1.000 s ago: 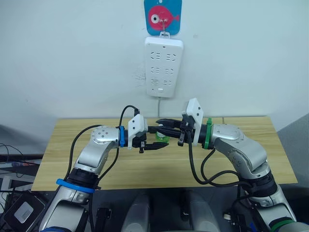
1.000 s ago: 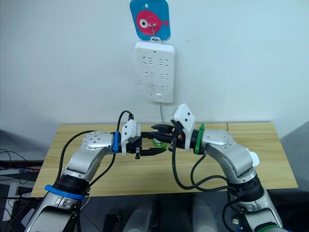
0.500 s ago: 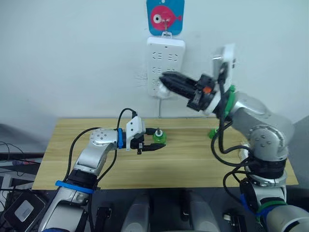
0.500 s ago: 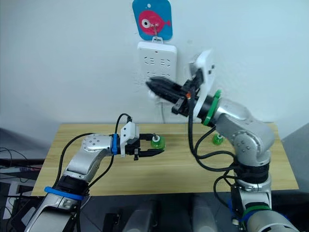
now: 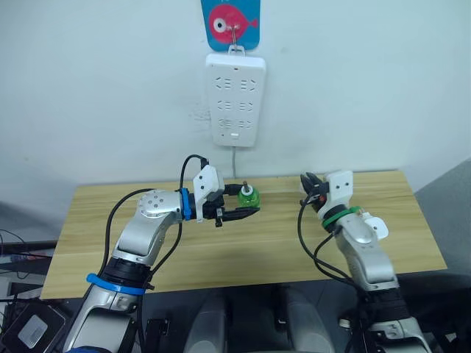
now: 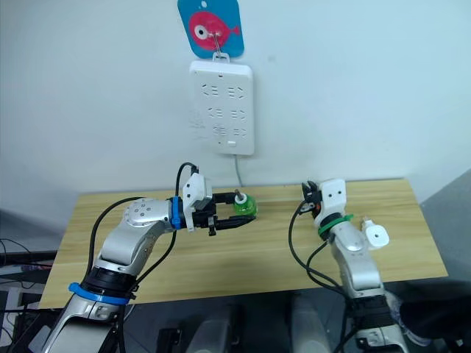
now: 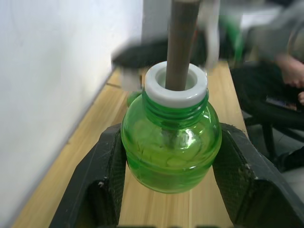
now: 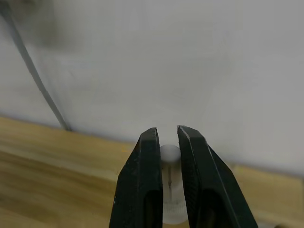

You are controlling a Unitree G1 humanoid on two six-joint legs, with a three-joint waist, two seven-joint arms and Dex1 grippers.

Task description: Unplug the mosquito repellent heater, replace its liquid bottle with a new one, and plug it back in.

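We see a white wall [image 5: 110, 88] behind a long wooden table [image 5: 221, 257] that spans the scene in the head views. A white power strip [image 5: 235, 99] hangs upright on the wall above the table's back edge. It hangs by a hook from a blue plaque with a pink fish [image 5: 229, 20], and its grey cable [image 5: 234, 158] drops straight down towards the table.

The left gripper [image 5: 254, 201] reaches in from the left, above the middle of the table and below the power strip. Its two black fingers are clamped on the round belly of a green liquid bottle [image 7: 171, 152], one pad on each side. The bottle stands upright in that grip. We see a white collar [image 7: 175, 92] at its neck and a brownish wick [image 7: 183, 42] rising from the collar.

The right gripper [image 8: 166, 132] is well apart from the left one, over the right part of the table near the wall. Its fingers are almost together, with a narrow slit between them. A small pale rounded body sits in that slit, well above the tabletop. We take it to be the bottle's clear cap [image 8: 170, 156]. It is too blurred for us to be sure of that, but it does not rest on the wood.
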